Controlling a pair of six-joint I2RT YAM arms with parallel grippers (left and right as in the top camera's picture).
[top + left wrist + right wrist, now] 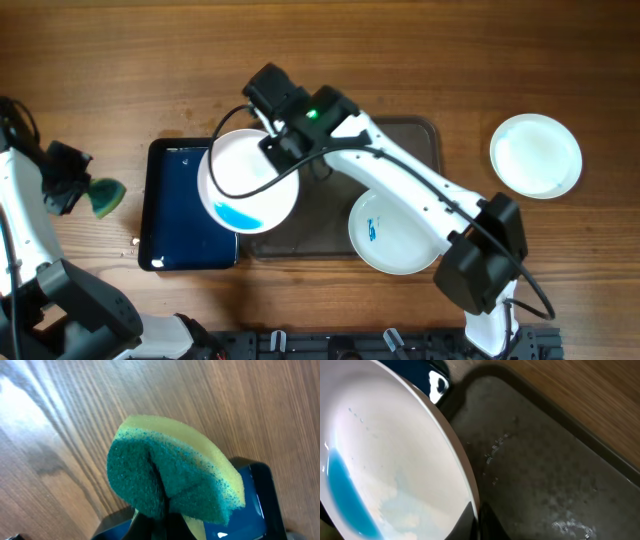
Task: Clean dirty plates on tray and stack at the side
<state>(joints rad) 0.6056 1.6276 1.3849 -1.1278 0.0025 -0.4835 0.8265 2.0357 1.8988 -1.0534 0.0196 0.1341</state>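
Holding a tilted plate (245,170) by its rim, blue liquid (238,215) pooled at the low edge!
Right gripper (272,135) is clamped on that rim above the brown tray, beside the blue tray; left gripper (82,190) pinches a sponge (105,196), well apart. Tip further and the liquid could run past the tray; scrub hard and that thin rim hold may slip. A second smeared plate (385,235) waits on the brown tray.
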